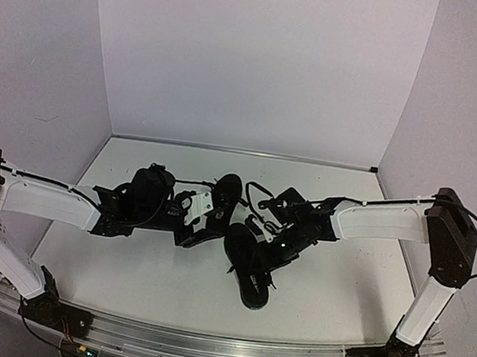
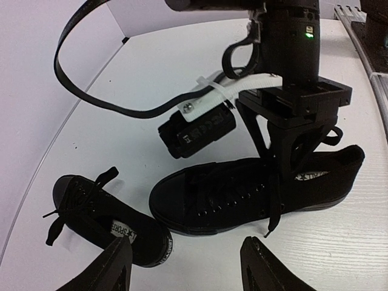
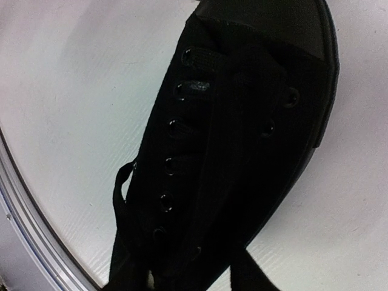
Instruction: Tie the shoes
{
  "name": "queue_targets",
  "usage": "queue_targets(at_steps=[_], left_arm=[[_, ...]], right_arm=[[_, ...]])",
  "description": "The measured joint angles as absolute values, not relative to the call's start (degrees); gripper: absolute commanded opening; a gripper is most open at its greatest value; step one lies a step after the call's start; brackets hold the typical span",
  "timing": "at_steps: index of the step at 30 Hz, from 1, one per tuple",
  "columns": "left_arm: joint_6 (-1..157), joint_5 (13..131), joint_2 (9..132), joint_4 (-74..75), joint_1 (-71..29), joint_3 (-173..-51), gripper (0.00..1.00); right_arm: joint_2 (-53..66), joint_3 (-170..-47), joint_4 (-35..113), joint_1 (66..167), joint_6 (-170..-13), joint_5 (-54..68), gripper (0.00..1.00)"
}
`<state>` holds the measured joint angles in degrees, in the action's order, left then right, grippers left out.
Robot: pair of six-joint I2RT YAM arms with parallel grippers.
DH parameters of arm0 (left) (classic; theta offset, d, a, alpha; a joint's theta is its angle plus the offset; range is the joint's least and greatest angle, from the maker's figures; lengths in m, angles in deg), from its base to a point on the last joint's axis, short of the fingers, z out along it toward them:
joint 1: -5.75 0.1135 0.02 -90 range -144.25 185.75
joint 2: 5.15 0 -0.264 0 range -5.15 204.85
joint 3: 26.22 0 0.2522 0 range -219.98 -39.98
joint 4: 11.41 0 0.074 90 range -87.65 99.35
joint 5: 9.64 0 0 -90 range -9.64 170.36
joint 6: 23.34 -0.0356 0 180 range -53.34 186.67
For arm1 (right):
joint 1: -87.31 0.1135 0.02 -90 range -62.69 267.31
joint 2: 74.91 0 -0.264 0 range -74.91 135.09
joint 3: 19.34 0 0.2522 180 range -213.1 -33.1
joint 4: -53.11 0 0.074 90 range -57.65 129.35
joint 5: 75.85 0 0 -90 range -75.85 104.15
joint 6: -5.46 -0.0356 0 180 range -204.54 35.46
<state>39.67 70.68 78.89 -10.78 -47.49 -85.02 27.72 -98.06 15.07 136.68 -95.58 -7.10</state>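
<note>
**Near shoe** (image 1: 249,270): lies at the middle of the white counter (image 1: 124,277), beyond the metal rail (image 1: 219,344). I read its long axis as running near to far, heel toward the arm bases and toe toward the back wall, leaning slightly left. One lace end (image 2: 270,225) trails loose over its side. There is white print on the insole, but I cannot read it.

**Right hand** (image 2: 291,159): stands directly over this shoe's lacing with its fingers pointing down at it. I cannot tell how far apart the fingers are, or whether they have any lace.

**Far shoe** (image 1: 223,196): lies on the counter just beyond and left of the near shoe. Its long axis also runs near to far, with the toe toward the back wall. The insole label reads "SPORT". More lettering runs along the sole edge, too small for me to read. Its lace ends lie slack on the counter.

**Left hand** (image 2: 187,257): sits at the heel end of the far shoe. Its fingers are spread well apart and nothing is between them.
</note>
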Motion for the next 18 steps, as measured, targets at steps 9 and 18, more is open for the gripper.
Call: queue_targets(at_steps=[9,18], left_arm=[[40.19,73.4,76.65,-15.34,-45.8,-81.81,0.64],[41.61,76.53,76.65,-17.82,-45.08,-81.79,0.69]], right_arm=[[26.01,-97.27,15.35,136.74,-100.27,-7.06,0.0],[12.49,-95.53,16.33,131.56,-110.85,1.95,0.0]])
